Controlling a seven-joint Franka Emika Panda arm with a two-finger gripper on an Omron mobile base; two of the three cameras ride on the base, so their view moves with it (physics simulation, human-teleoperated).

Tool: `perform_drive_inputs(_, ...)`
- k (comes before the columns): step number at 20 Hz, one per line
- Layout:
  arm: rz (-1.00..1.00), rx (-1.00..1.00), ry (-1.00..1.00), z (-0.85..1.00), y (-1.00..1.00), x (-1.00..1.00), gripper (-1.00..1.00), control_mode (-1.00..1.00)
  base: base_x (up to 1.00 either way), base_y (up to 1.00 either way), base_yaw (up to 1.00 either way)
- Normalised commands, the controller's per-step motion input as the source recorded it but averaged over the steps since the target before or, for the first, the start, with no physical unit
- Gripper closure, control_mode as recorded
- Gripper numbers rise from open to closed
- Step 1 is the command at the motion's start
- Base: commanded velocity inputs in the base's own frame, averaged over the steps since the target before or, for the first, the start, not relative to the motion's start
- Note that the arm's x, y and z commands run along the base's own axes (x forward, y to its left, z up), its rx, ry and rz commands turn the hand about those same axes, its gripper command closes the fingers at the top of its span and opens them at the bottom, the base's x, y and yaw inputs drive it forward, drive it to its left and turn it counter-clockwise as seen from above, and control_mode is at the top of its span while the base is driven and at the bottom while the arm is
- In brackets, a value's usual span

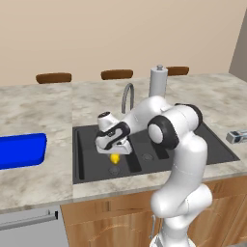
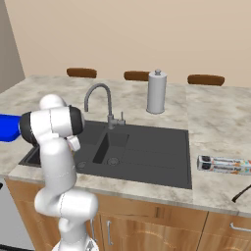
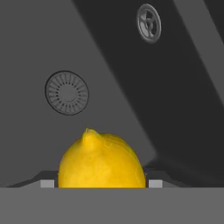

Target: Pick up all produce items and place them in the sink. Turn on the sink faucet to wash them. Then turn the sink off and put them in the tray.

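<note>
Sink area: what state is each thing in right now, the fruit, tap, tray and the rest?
Lemon: held between the gripper's fingers, above the sink basin.
Gripper: closed on the lemon.
Sink: dry, no water in it.
Faucet: off, no water running.
Blue tray: on the counter, nothing seen in it.
Paper towel roll: upright.

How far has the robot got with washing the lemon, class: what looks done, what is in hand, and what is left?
Done: the lemon has been picked up and sits between the jaws of the gripper, held over the large basin of the sink.
In hand: lowering it towards the basin floor near the drain.
Left: release it, run the faucet (no water is visible), shut it off, then move the lemon to the blue tray.
</note>
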Motion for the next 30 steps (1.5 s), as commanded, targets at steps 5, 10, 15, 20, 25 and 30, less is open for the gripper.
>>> perform_drive_inputs(5,0.0,0.0,-0.08,-0.21,0.01,0.07,1.0,-1.0,0.0,0.0,0.0)
perform_drive_inputs(10,0.0,0.0,-0.08,-0.18,0.0,0.1,1.0,-1.0,0.0,0.0,0.0)
perform_drive_inputs(15,0.0,0.0,-0.09,-0.21,0.0,0.07,1.0,-1.0,0.0,0.0,0.0)
perform_drive_inputs(20,0.0,0.01,-0.02,-0.19,0.0,0.1,1.0,-1.0,0.0,0.0,0.0)
perform_drive_inputs(25,0.0,0.01,0.0,-0.22,0.0,0.17,1.0,-1.0,0.0,0.0,0.0)
perform_drive_inputs(30,0.0,0.0,0.0,-0.27,0.0,0.18,1.0,-1.0,0.0,0.0,0.0)
